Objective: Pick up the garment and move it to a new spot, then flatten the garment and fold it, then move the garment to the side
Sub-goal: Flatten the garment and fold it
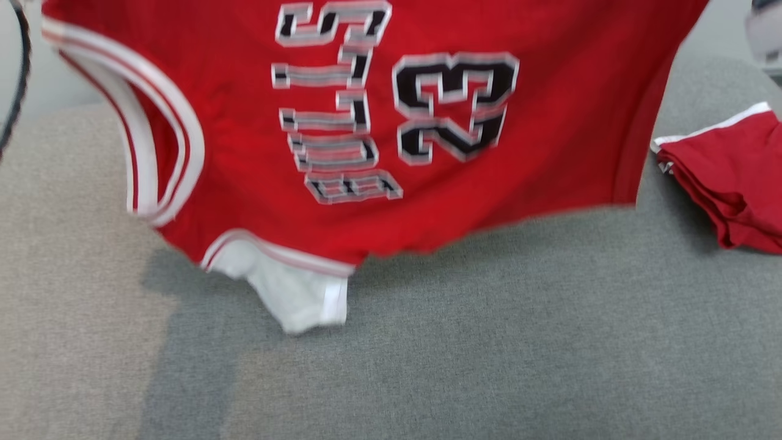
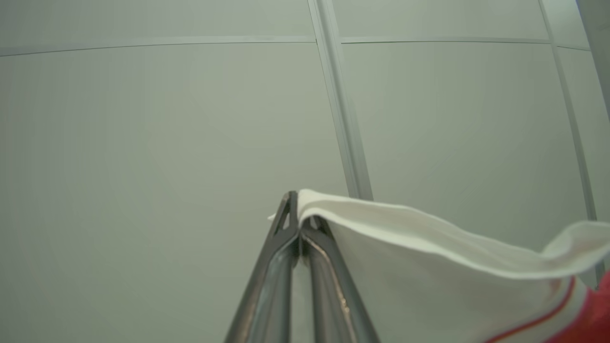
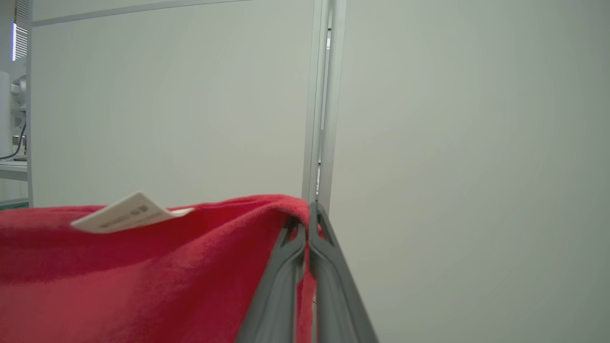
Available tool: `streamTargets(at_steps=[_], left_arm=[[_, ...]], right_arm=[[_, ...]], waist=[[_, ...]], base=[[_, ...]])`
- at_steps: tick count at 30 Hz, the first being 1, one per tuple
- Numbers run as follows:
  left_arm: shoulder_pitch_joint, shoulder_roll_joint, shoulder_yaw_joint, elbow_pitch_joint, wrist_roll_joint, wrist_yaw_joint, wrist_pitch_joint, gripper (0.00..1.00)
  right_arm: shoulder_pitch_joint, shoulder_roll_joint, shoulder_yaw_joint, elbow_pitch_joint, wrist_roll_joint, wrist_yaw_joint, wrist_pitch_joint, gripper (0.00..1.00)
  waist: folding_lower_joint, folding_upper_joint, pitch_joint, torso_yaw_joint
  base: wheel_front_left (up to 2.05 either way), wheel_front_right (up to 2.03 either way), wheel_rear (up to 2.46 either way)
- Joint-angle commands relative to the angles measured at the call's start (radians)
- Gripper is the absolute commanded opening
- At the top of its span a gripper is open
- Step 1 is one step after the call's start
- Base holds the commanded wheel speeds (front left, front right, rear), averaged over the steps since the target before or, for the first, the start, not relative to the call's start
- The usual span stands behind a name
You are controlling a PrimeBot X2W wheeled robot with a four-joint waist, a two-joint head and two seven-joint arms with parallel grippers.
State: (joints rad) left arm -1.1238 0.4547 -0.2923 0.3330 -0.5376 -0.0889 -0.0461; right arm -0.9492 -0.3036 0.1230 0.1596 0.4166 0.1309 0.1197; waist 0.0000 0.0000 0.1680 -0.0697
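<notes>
Head view: garment (image 1: 244, 153) hangs over grey surface (image 1: 489, 342) | my left gripper (image 2: 300, 209) pinches white trim (image 2: 405, 228), right gripper (image 3: 307, 214) pinches red edge (image 3: 257, 202) | risk: tip-only holds, a swing could slip one corner free

The left gripper (image 2: 298, 214), two long dark metal fingers pressed together at the tips, pinches the white-trimmed edge of the red sleeveless fabric jersey (image 1: 562, 122). The right gripper (image 3: 307, 224), fingers likewise closed, clamps the jersey's plain red edge.
</notes>
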Motion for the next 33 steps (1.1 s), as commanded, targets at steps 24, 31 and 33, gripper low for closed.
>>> streamTargets(at_steps=[24, 31, 33], left_arm=[[-0.157, -0.253, -0.037, 0.815, -0.086, -0.04, -0.148, 0.0], [-0.01, -0.299, -0.018, 0.891, -0.147, -0.042, -0.187, 0.0], [0.05, -0.314, -0.031, 0.89, -0.147, -0.041, -0.198, 0.0]], right_arm=[[-0.328, 0.233, 0.184, 0.988, 0.094, 0.0, -0.35, 0.0], [-0.204, 0.245, 0.259, 1.021, 0.162, 0.0, -0.35, 0.0], [-0.138, 0.247, 0.299, 1.0, 0.19, 0.0, -0.353, 0.0]], waist=[[0.0, 0.0, 0.188, 0.021], [0.0, 0.0, 0.212, 0.041], [0.0, 0.0, 0.209, 0.046]], base=[[0.0, 0.0, 0.0], [0.0, 0.0, 0.0], [0.0, 0.0, 0.0]])
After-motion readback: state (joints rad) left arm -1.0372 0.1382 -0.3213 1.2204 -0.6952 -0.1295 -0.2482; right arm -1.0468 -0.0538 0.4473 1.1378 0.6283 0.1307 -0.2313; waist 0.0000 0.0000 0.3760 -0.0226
